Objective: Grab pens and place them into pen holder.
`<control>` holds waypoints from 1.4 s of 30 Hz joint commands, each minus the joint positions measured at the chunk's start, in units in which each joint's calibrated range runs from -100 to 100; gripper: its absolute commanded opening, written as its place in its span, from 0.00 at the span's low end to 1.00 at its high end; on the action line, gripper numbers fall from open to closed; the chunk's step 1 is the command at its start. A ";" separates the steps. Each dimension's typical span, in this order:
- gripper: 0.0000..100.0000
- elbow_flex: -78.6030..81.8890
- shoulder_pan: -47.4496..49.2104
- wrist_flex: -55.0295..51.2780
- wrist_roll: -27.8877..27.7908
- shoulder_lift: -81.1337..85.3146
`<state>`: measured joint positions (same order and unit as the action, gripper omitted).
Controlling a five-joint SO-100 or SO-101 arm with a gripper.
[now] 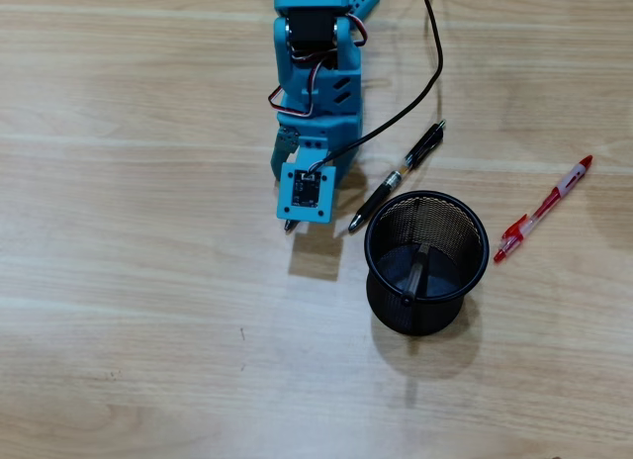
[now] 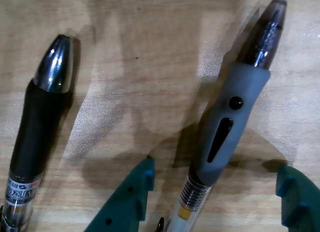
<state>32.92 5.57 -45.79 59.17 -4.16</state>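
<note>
My gripper (image 2: 215,168) is open and low over the wooden table, its teal fingers (image 2: 129,202) on either side of a pen with a grey grip and clear barrel (image 2: 235,102), nearer the left finger. In the overhead view only that pen's tip (image 1: 289,225) shows below the gripper (image 1: 300,207). A black pen with a chrome tip (image 2: 42,122) lies beside it, diagonal in the overhead view (image 1: 401,177). The black mesh pen holder (image 1: 381,281) stands upright to the right with one dark pen (image 1: 415,271) inside. A red-and-clear pen (image 1: 544,210) lies further right.
A black cable (image 1: 435,53) runs from the top edge down to the wrist camera board, passing over the table near the black pen's upper end. The blue arm (image 1: 316,73) comes in from the top edge.
</note>
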 commanded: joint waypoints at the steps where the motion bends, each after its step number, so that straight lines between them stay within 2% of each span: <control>1: 0.27 -1.97 -0.41 0.74 0.20 -0.30; 11: 0.02 -1.97 -0.41 0.74 0.15 -0.30; 21: 0.02 -2.06 -1.23 0.55 -0.32 1.83; 35: 0.02 -0.52 -3.79 -2.36 -2.57 31.13; 42: 0.02 -2.87 -0.59 0.28 -2.57 38.52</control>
<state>32.83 2.81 -47.69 56.93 30.42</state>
